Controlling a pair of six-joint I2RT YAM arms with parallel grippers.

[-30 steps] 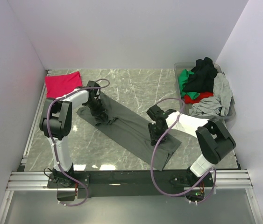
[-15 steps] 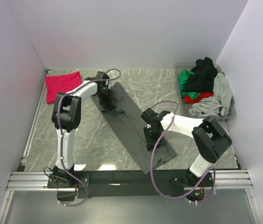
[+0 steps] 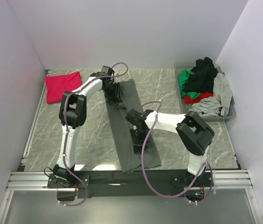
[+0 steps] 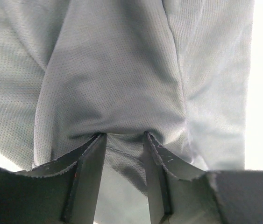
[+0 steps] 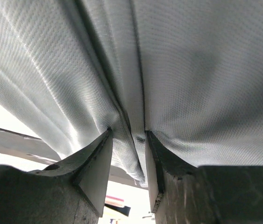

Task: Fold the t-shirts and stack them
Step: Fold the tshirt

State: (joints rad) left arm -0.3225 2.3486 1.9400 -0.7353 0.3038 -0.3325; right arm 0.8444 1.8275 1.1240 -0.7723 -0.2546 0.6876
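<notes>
The dark charcoal-grey t-shirt (image 3: 130, 122) lies as a long narrow strip down the middle of the table, from the far centre to the near edge. My left gripper (image 3: 115, 96) is part open on its far end; the wrist view shows the cloth (image 4: 117, 84) pinched between the fingers (image 4: 91, 158). My right gripper (image 3: 138, 138) is part open on its nearer part, with a fold of cloth (image 5: 136, 121) between the fingers (image 5: 101, 158). A folded magenta-red t-shirt (image 3: 62, 85) lies at the far left.
A clear plastic tub (image 3: 231, 111) at the far right holds a heap of black (image 3: 202, 74), green (image 3: 183, 80), red (image 3: 199, 97) and light grey (image 3: 215, 99) shirts. Cables loop off both arms over the table. White walls close in three sides.
Both grippers swung the charcoal shirt from a diagonal lie to a nearly straight strip. The left gripper moved farther and right, the right gripper moved left.
</notes>
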